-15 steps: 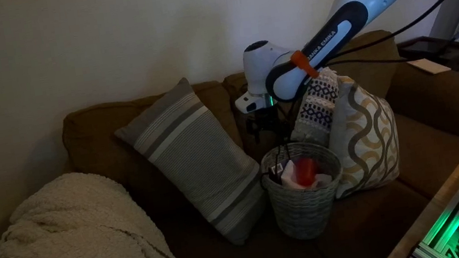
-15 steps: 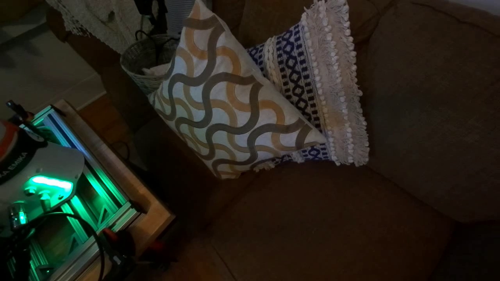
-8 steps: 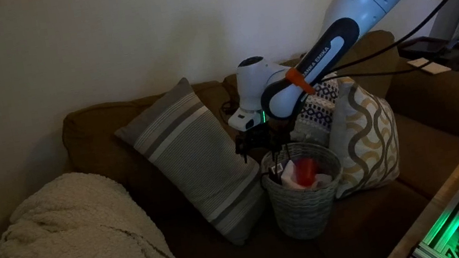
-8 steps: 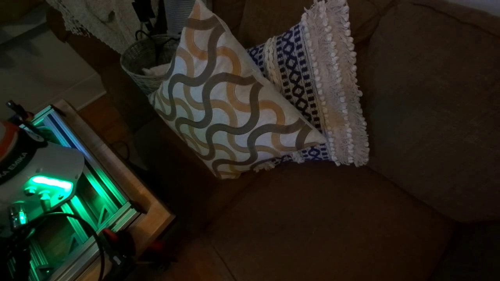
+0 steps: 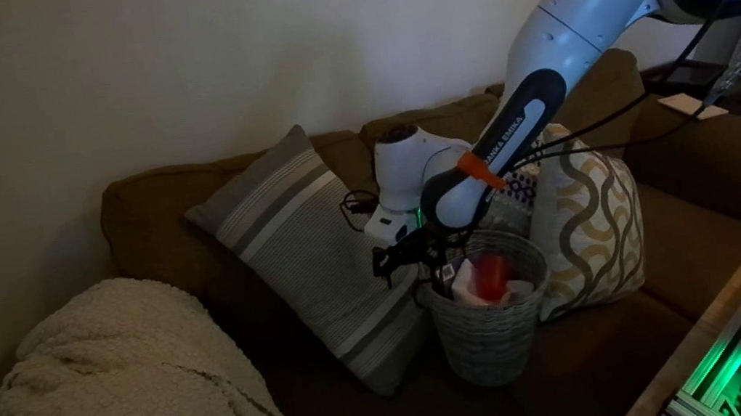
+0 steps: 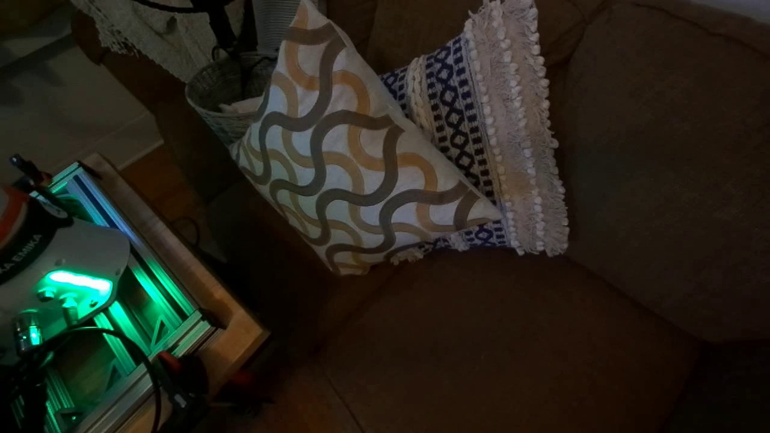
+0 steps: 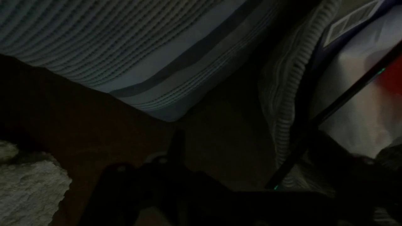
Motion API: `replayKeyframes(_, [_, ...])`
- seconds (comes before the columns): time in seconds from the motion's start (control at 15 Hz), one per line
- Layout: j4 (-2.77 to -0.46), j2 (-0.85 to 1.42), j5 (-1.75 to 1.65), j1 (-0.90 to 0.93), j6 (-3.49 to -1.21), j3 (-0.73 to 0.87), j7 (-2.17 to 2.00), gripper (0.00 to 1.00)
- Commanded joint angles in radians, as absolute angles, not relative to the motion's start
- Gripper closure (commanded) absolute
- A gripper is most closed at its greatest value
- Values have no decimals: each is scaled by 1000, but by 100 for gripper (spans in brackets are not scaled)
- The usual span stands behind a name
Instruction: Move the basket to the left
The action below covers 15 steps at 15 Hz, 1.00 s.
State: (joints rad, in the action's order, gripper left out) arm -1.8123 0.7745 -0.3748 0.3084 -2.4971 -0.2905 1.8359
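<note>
One round grey-white woven basket (image 5: pixel 490 344) stands upright on the brown sofa (image 5: pixel 154 211), between four and five o'clock of centre in an exterior view. Inside it you can see a red item (image 5: pixel 493 278) and, at its nine o'clock, a white item (image 5: pixel 464 283). Your gripper (image 5: pixel 414 280) is at the basket's ten o'clock, by the rim; its jaws stand well apart and have hold of nothing. You cannot tell whether a finger touches the rim. From the basket, you have the grey striped pillow (image 5: pixel 320 267) at ten o'clock, the blue-and-white cushion (image 5: pixel 516 207) between twelve and one, and the cream blanket (image 5: pixel 127 398) well apart at nine. In an exterior view the wavy-patterned cushion (image 6: pixel 361 156) hides part of the basket, which sits toward ten o'clock. Your wrist view shows the basket's mouth at three, a dark bar (image 7: pixel 348 94) slanting across it.
</note>
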Motion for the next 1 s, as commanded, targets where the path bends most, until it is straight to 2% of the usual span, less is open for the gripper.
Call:
replayKeyframes(0.0, [-1779, 806, -422, 336, -2517, -257, 1844, 0])
replayKeyframes(0.33, [-1796, 757, -407, 296, -2454, -272, 1911, 0])
replayKeyframes(0.93, [-1779, 822, -421, 323, -2540, -245, 1895, 0])
